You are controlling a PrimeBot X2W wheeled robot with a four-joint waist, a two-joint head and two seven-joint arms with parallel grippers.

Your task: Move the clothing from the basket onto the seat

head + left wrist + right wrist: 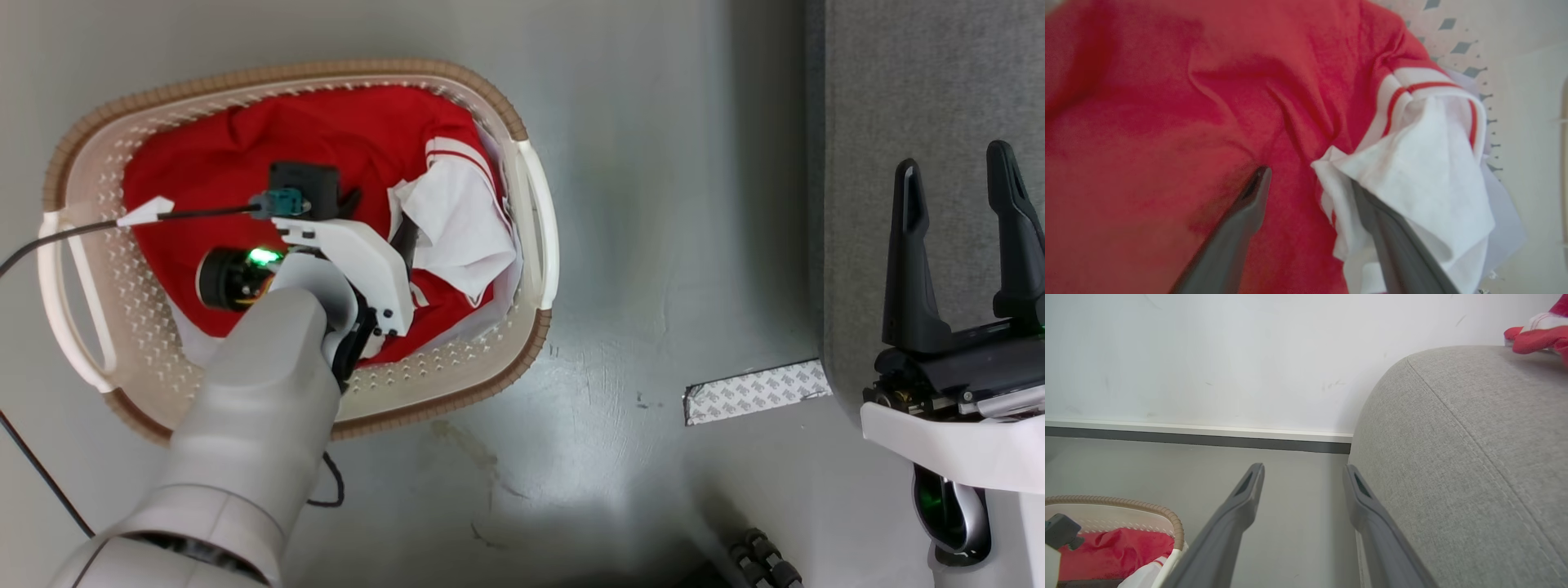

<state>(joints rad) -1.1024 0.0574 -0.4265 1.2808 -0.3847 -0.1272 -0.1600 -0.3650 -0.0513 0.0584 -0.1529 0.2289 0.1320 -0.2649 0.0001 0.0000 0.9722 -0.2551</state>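
Tape strip (755, 392) on floor (653, 204) — beside seat (914, 98), basket (326, 72) apart

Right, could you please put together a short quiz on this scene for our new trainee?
1. True or false: the left gripper is shut on the clothing in the basket.
2. Where is the open right gripper? A) inside the basket B) beside the sofa C) over a table
3. What already lies on top of the sofa?
Key: 1. False: its jaws stand open at the fabric. 2. B. 3. A red and white garment.
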